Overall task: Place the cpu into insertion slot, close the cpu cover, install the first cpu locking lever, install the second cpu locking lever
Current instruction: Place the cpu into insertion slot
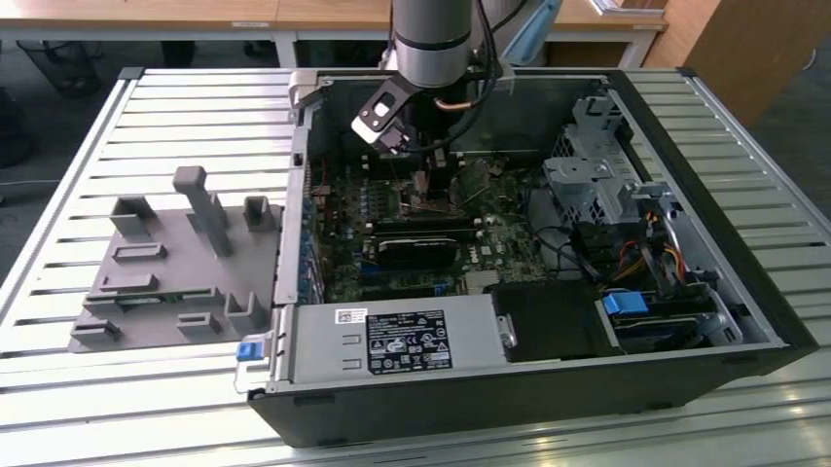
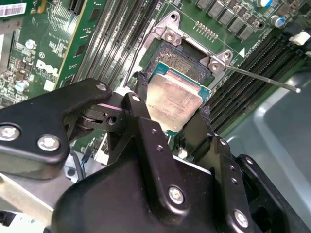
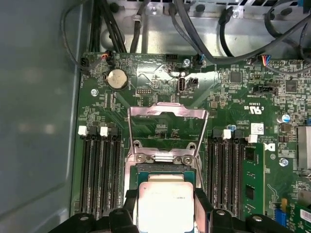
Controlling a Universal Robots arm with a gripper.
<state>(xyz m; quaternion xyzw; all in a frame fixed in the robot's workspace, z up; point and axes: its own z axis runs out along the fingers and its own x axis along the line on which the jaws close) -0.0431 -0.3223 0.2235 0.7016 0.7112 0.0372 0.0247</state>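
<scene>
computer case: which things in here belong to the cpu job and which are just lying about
Job: cpu, held by the end effector; insertion slot; cpu cover, open; locking lever.
Lying about: grey fixture plate; power supply; memory slots; coin battery.

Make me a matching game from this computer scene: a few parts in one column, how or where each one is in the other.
Things:
1 cpu
2 cover
3 coin battery
4 tray

States:
A swung open
B grey, outside the case
C held in the gripper
D round, silvery, on the board

Pairs: 1-C, 2-A, 3-D, 4-B
</scene>
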